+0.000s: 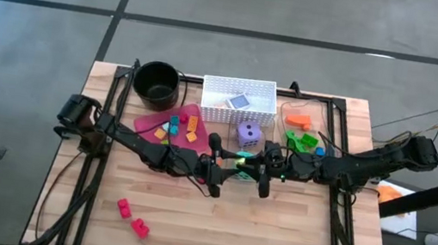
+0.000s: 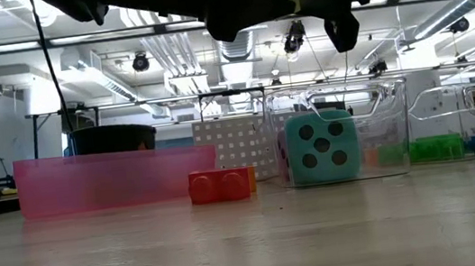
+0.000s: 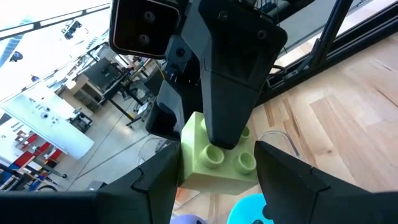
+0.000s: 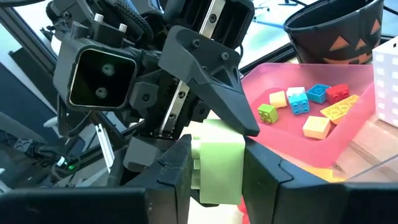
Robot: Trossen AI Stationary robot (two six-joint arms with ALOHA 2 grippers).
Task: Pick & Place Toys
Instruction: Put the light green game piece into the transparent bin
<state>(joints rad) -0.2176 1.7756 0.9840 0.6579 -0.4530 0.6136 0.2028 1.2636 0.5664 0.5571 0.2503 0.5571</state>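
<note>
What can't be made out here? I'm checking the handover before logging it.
- High view: light green brick mostly hidden between left gripper and right gripper.
- Low view: both grippers cut off by the top edge; brick unseen.
- Left wrist view: whether the left gripper grips the brick is unclear.
- High view: card in white basket too small to read.

Both grippers meet above the middle of the tabletop [image 1: 270,243], the right gripper [image 1: 257,173] closed on one brick [image 4: 217,163] and the left gripper part open around it. Behind them stand the pot [image 1: 157,83], tray [image 1: 150,121] with bricks inside, and basket [image 1: 239,91]. Two bricks [image 1: 131,218] lie near the front left.
</note>
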